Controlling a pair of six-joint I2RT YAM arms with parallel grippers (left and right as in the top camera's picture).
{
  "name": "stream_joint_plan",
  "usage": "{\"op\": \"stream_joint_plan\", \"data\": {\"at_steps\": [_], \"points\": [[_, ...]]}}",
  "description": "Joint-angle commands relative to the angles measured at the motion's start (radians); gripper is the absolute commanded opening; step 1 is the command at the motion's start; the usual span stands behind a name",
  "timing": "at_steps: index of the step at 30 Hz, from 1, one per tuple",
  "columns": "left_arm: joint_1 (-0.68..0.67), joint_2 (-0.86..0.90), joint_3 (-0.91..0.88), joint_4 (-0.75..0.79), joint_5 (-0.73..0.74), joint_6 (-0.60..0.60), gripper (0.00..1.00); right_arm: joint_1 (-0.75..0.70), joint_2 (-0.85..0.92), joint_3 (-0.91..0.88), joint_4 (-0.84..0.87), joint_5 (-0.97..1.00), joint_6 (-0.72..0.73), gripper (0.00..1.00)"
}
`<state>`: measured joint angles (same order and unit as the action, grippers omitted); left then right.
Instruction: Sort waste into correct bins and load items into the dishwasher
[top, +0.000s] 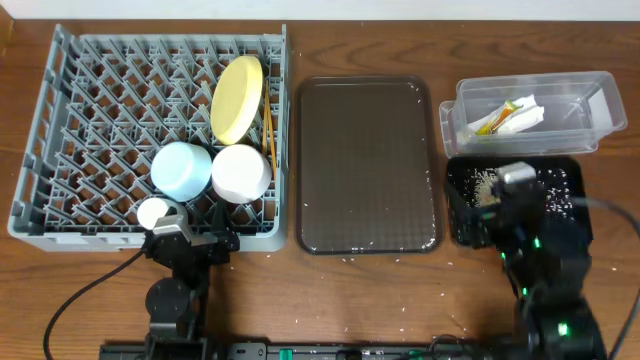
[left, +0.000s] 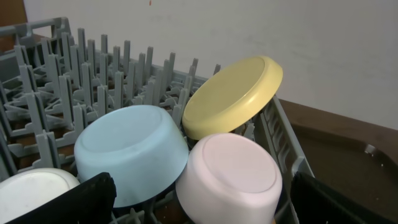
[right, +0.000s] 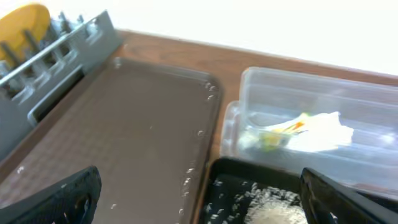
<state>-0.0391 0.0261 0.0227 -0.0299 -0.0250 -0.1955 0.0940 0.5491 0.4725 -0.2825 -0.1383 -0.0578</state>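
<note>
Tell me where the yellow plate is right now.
Overhead, the yellow plate leans on edge in the grey dish rack, by its right wall, behind the upturned white bowl.

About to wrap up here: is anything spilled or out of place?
Yes: a few stray rice grains lie on the table by the brown tray's front edge, outside the black tray. A few more are scattered in the brown tray.
</note>
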Motion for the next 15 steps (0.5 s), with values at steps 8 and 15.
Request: {"op": "stream_joint_plan", "data": {"at_steps": [8, 15], "points": [[0.005, -0.001, -0.019, -0.04, -0.011, -0.009, 0.91, -0.082, -0.505, -0.393, 0.16, -0.01, -0.017, 0.99], [0.005, -0.001, -0.019, -0.04, -0.011, -0.009, 0.91, -0.082, -0.544, -0.468, 0.229, -0.027, 0.016, 0.99]]}}
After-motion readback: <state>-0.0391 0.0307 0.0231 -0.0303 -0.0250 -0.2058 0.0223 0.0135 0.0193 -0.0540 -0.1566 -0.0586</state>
